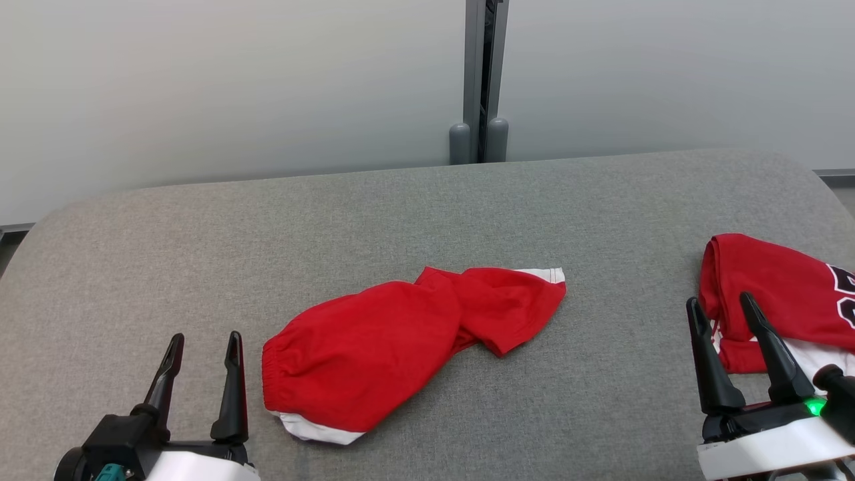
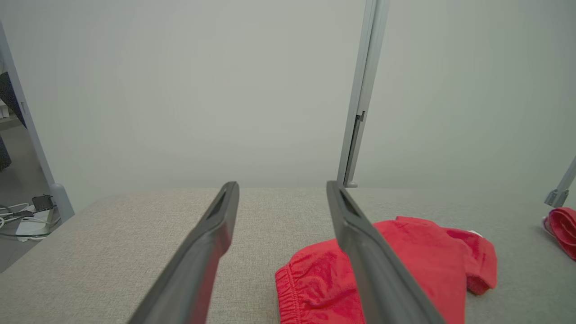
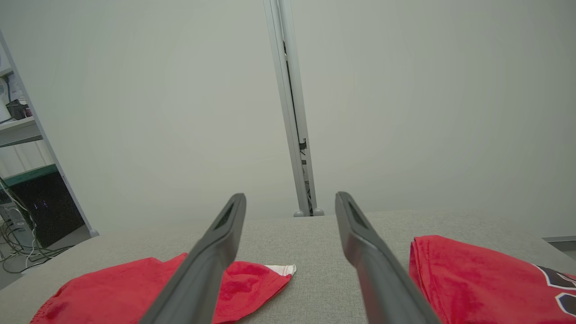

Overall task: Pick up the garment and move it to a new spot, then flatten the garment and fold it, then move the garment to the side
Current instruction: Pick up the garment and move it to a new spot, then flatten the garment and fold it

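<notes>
- The left gripper stands at the lower left of the head view, jaws spread wide and holding nothing, apart from the cloth.
- The garment, red shorts by the look of them, lies crumpled in the middle of the grey surface. Nothing is lifted, so the step in hand is likely the first pick-up.
- Its gathered waistband is the end nearest the left gripper. That thick elastic edge looks like the surest hold: come down over it with one jaw on each side and close on all the layers, not just the top one.
- The middle is bunched and twisted, so a pinch there would probably lift a lump and leave more to flatten afterwards.
- The white-trimmed hem points toward the upper right. It could serve as the second hold, so the cloth hangs stretched between two points and lands nearly flat.
- The right gripper is at the lower right, jaws spread and empty.
- Just behind its fingers, at the right edge, lies a second red piece with a black-and-white print, seemingly folded. The right arm should swing left without dragging it.
- The open stretch of surface beyond the garment looks like a suitable new spot.
</notes>
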Available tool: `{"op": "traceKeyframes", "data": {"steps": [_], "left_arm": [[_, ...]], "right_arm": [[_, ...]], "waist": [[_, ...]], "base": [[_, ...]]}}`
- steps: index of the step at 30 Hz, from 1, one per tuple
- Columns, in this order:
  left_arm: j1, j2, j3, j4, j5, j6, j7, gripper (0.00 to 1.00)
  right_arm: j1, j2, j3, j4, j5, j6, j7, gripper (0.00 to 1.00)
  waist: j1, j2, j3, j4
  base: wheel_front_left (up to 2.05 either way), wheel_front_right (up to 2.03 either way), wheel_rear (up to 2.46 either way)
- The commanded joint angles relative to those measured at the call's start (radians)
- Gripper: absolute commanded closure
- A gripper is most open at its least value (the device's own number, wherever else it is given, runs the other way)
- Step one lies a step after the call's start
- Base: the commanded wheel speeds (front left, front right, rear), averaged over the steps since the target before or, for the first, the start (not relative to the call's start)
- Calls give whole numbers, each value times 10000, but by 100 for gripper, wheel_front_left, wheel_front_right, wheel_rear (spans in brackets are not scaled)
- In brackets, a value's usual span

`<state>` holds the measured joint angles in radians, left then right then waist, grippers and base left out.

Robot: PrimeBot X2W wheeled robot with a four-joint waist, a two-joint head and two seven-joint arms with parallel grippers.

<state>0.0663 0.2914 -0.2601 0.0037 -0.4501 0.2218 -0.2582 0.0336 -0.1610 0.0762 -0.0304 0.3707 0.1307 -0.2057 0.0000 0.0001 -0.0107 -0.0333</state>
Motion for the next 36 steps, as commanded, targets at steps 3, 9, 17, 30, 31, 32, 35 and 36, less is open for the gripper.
{"op": "traceKeyframes", "data": {"steps": [3, 9, 17, 30, 31, 32, 35, 36], "left_arm": [[-186, -21, 2, 65, 44, -79, -51, 0], [-252, -48, -59, 131, -36, -100, -51, 0], [-354, -102, -156, 35, -147, -145, 55, 0], [-780, -192, -267, -48, -280, -271, 137, 0], [-831, -202, -272, -28, -297, -287, 128, 0], [-877, -215, -282, 4, -319, -315, 118, 0], [-1012, -309, -333, 96, -321, -377, 102, 0], [-1054, -320, -323, 138, -323, -410, 84, 0]], "right_arm": [[11, -97, 9, -18, 57, 0, -24, 0], [49, -134, 48, 9, 67, 2, 13, 0], [-274, -216, 614, 221, 204, 2, 227, 0], [-2076, -892, 2464, 2550, 342, 2, 2894, 0], [-2234, -961, 2558, 2790, 324, 0, 3017, 0], [-2405, -1041, 2659, 3049, 281, 2, 3109, 0], [-2916, -1236, 3009, 3797, 135, 0, 3427, 0], [-3083, -1287, 3140, 4030, 98, 0, 3510, 0]], "waist": [[0, -1, -10, 11], [0, -1, -24, 69], [0, -1, 4, 369], [0, -1, 667, 1900], [0, -1, 746, 2015], [0, -1, 825, 2131], [0, -1, 1047, 2474], [0, -1, 1104, 2581]], "base": [[0, 0, 0], [0, 0, 0], [0, 0, 0], [0, 0, 0], [0, 0, 0], [0, 0, 0], [0, 0, 0], [0, 0, 0]]}}
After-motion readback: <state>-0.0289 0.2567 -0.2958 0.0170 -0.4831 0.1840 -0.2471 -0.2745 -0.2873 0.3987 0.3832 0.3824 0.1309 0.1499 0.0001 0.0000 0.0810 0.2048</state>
